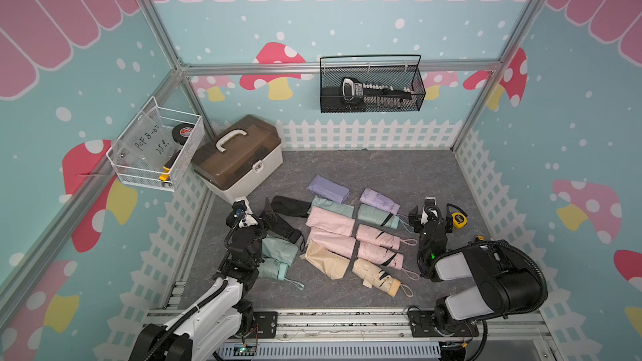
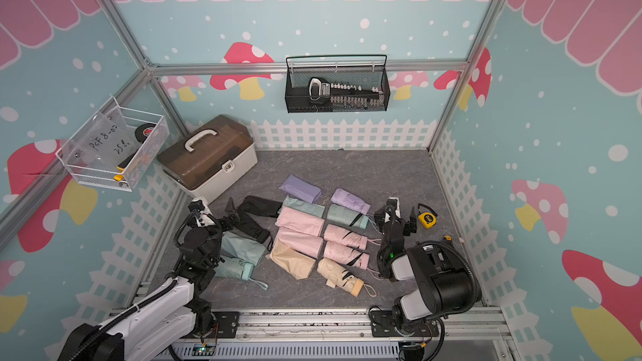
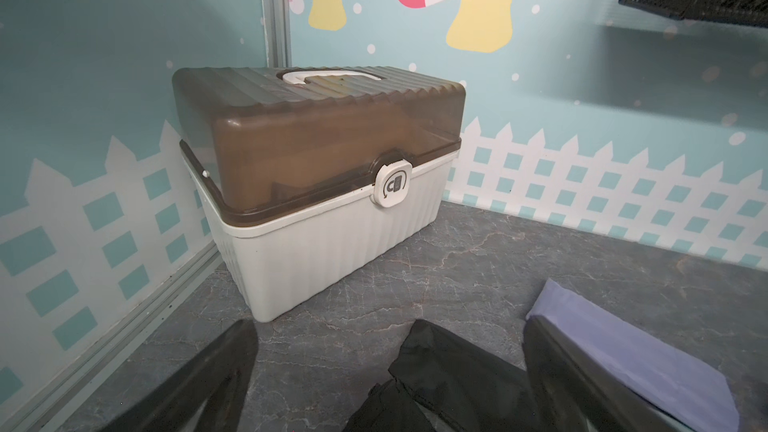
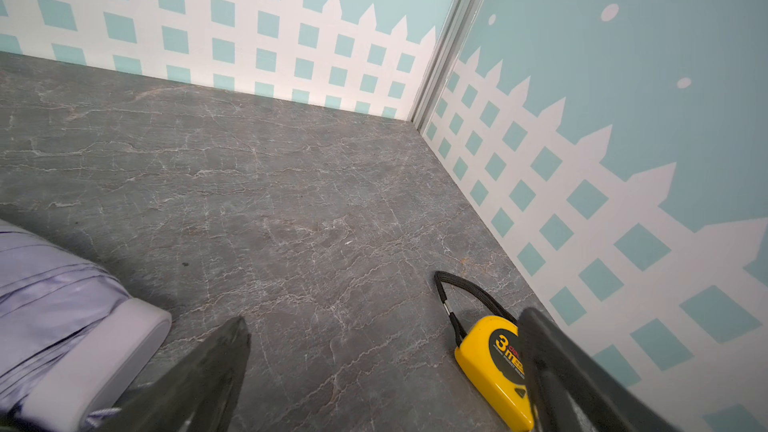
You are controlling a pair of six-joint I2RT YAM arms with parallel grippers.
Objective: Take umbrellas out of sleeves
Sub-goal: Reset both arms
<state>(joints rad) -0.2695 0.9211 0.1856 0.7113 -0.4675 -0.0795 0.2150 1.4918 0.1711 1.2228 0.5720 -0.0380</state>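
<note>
While both arms reach in from the near edge of the grey marbled bench [image 1: 399,171], every umbrella in sight lies outside its sleeve. Two columns run down the middle of the bench.

The column nearer the left edge holds flat sleeves, each overlapping the next. From far to near they are a lilac sleeve [image 1: 328,188], a mint sleeve [image 1: 331,207], a pink sleeve [image 1: 330,221], a second pink sleeve [image 1: 331,242] and a cream sleeve [image 1: 324,262].

The column nearer the right edge holds bundled umbrellas in the same colour order. They are a lilac umbrella [image 1: 379,200], a mint umbrella [image 1: 377,216], a pink umbrella [image 1: 377,236], a second pink umbrella [image 1: 380,255] and a cream umbrella [image 1: 377,277]. Their handles point toward the right edge.

Closer to the left edge lie a black sleeve [image 1: 290,205] and a black umbrella [image 1: 283,229]. Nearer the front, a further mint sleeve [image 1: 279,250] touches a further mint umbrella [image 1: 274,269], both partly hidden by the left arm.

The left gripper [image 3: 390,324] is spread wide and grasps nothing. Black fabric shows between its fingers; they do not touch it.

The right gripper [image 4: 384,322] is also spread wide and empty. It sits between the lilac umbrella's handle and a yellow tape measure [image 4: 490,367] near the right edge.

A storage box [image 1: 239,158] with a brown lid stands in the far left corner.
</note>
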